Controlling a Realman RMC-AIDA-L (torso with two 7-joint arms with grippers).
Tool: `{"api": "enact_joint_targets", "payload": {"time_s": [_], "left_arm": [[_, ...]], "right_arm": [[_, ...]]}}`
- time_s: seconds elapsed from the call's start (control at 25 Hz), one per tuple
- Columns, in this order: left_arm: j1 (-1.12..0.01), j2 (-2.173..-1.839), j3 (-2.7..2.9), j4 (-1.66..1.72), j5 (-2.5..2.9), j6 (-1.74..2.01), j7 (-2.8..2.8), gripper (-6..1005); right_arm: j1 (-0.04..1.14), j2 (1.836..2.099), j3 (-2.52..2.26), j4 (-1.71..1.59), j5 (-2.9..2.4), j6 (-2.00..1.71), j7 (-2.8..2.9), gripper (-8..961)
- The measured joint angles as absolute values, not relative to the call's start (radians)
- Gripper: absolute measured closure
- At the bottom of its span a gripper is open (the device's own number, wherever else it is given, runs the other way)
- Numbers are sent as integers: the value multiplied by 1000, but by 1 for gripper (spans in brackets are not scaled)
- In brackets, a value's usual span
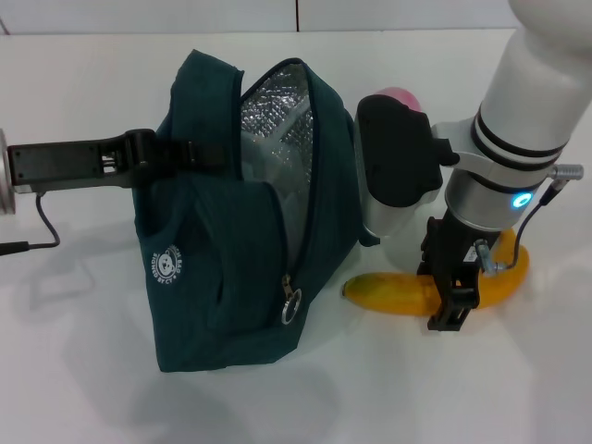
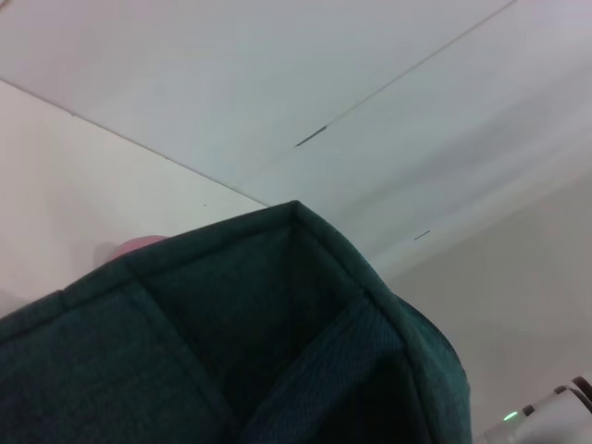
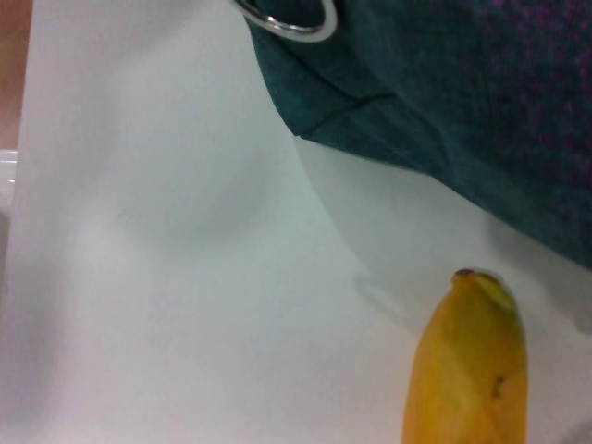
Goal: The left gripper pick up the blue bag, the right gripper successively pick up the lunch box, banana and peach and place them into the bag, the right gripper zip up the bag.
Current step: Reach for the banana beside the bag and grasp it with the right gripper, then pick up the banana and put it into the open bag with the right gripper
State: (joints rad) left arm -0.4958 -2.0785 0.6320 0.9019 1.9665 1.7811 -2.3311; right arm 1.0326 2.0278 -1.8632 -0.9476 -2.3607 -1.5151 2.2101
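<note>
The blue bag [image 1: 213, 277] stands on the table with its mouth open, showing the silver lining [image 1: 277, 120]. My left gripper [image 1: 139, 159] comes in from the left and is shut on the bag's handle strap. The bag's fabric [image 2: 231, 351] fills the lower part of the left wrist view. The banana [image 1: 388, 294] lies on the table to the right of the bag. My right gripper [image 1: 451, 301] is down over the banana's middle, straddling it. The right wrist view shows the banana's tip [image 3: 467, 370] near the bag [image 3: 462, 92]. The peach [image 1: 400, 95] peeks out behind the right wrist. The lunch box is out of view.
The white table [image 1: 92, 388] extends in front and to the left of the bag. The ring zip pull [image 1: 291, 310] hangs on the bag's front, also in the right wrist view [image 3: 287, 23]. A black cable [image 1: 42, 231] trails from the left arm.
</note>
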Motion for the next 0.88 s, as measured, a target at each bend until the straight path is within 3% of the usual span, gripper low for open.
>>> {"api": "enact_joint_targets", "payload": {"time_s": [0.32, 0.56, 0.88], "left_arm": [[-498, -2080, 644, 902, 1966, 1783, -2331, 970], [-491, -2078, 644, 902, 1957, 1786, -2331, 970], [-484, -2072, 638, 908, 1915, 1816, -2329, 969]], "right_arm": [[1046, 2028, -1867, -919, -2374, -1492, 2225, 398], [1061, 2027, -1847, -911, -2387, -1525, 2254, 541], [1022, 2019, -1680, -917, -2479, -1659, 2261, 540]]}}
